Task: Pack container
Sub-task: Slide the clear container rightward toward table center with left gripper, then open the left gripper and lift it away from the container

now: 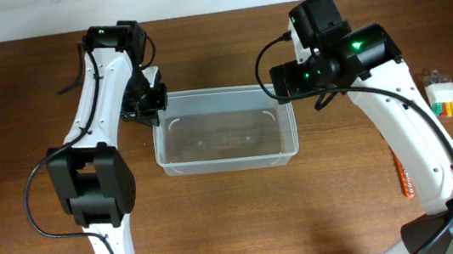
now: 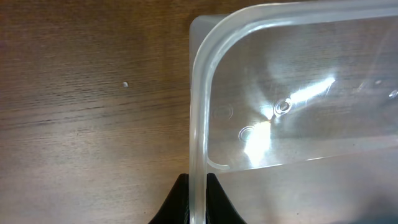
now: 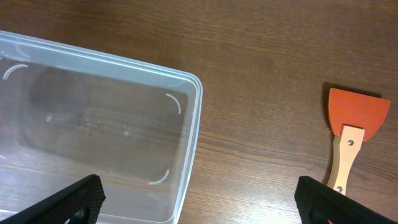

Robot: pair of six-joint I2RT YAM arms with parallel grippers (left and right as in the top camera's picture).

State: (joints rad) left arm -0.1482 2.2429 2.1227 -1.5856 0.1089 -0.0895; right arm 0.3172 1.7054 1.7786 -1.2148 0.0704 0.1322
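On the table (image 1: 238, 228), left fingers (image 2: 174, 208) clamp the container (image 2: 200, 93) rim; right fingers (image 3: 74, 199) hang apart over its corner.

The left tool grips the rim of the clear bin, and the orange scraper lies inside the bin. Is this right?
Not quite. The left tool grips the rim of the clear bin, but the orange scraper lies on the table outside the bin, as the right wrist view shows.
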